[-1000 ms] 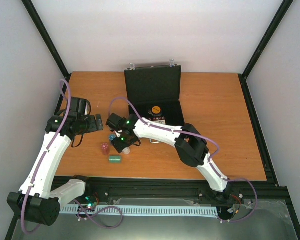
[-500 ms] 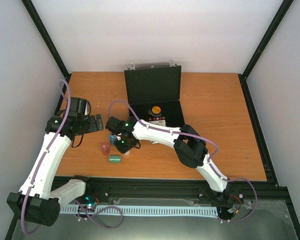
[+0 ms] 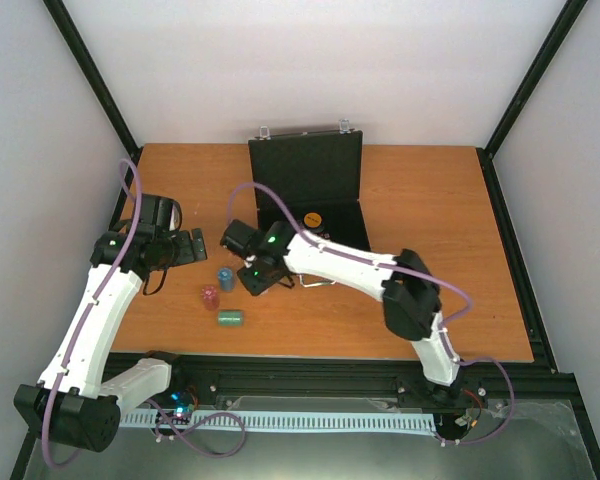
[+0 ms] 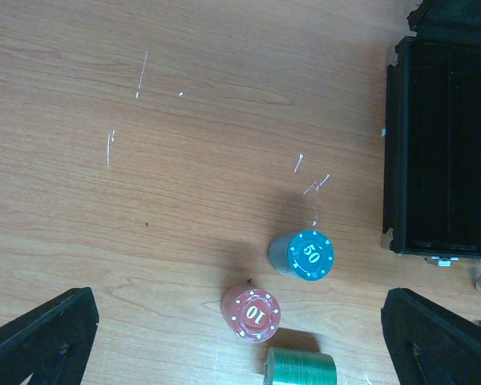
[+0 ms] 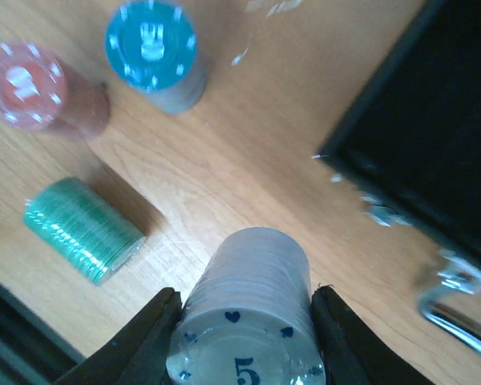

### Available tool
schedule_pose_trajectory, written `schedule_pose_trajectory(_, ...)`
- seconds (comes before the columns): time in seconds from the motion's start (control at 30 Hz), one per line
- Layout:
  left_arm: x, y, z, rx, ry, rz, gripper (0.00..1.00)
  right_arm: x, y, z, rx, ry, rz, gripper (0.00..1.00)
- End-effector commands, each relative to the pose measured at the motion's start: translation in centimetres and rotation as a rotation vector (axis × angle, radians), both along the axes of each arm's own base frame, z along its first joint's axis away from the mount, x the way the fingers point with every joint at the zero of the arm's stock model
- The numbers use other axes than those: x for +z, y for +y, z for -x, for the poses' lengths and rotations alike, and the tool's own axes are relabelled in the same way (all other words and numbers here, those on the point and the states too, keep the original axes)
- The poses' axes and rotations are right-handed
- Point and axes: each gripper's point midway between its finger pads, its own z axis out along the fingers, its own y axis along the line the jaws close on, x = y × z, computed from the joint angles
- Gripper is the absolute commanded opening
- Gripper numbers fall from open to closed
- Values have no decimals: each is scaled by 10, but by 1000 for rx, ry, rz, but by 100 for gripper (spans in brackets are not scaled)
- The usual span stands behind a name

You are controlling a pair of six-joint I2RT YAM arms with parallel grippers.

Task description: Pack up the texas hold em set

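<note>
White chip stack point(image 5: 252, 293) w/ "5" face, clamped in right gripper point(image 5: 245, 325); left gripper point(image 3: 191, 245) apart.

White chip stack point(image 5: 252, 309) in claw point(image 5: 244, 337)

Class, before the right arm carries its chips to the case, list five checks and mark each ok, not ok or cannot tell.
1. Right gripper shut on white chip stack: ok.
2. Case lid open: ok.
3. Free slot for the stack inside the case: cannot tell.
4. Left gripper open, off the path to the case: ok.
5. Remaining stacks upright: blue stack and red stack ok; green stack not ok, it lies on its side.
</note>
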Motion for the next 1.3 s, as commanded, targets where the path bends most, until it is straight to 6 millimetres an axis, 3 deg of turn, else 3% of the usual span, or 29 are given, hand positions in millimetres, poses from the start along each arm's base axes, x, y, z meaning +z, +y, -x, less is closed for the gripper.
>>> schedule_pose_trajectory(0.0,2,-1,-4,-10,-12,2,100,85,-32,-32,-120,-165,-123,19)
schedule_pose_trajectory(0.1,1,-2,-6,-15,-14,6,100,92,-70,-61,-238,-256,-94,19)
schedule_pose_trajectory(0.23,-3,-5,-8,-26,-4,17,100,86,-123,-103,-369,-379,-38,18)
schedule_pose_trajectory(0.5,-7,-7,-13,-25,4,27,100,67,-181,-173,-459,-541,-95,17)
schedule_pose_trajectory(0.83,-12,-6,-18,-10,24,20,100,30,-204,-217,-445,-550,-83,17)
schedule_pose_trajectory(1.27,-16,-5,-26,15,47,12,100,8,-197,-239,-409,-497,-161,16)
